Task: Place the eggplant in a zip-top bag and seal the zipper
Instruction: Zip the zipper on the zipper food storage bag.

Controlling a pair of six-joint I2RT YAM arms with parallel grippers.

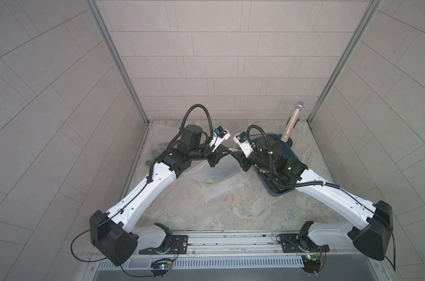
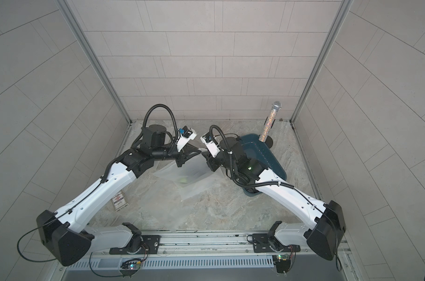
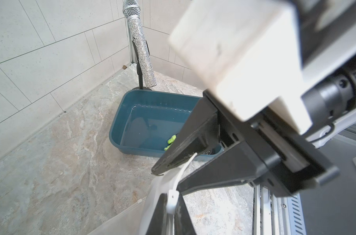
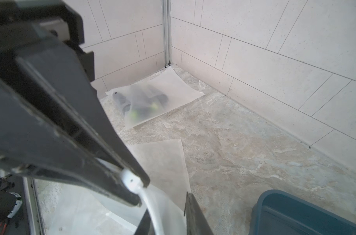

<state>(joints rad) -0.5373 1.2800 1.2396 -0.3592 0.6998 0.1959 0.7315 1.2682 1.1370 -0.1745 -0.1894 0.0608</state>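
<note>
Since the eggplant (image 1: 209, 180) shows as a green smudge inside the zip-top bag (image 1: 221, 188) held up near the middle of the surface (image 1: 243, 209), only sealing looks left: the left gripper (image 3: 171, 198) is pinched tight on the zipper strip (image 3: 186, 164), the right gripper (image 4: 167, 211) is slightly parted around it, and I cannot tell how much is sealed.

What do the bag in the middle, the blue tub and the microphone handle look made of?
Bag: probably thin frosted plastic film; translucent, creased, green blur showing through. Blue tub: moulded plastic, glossy; rounded corners, reflections inside. Microphone handle: coated in tiny sparkling stones or glitter; what lies beneath is hidden.
</note>
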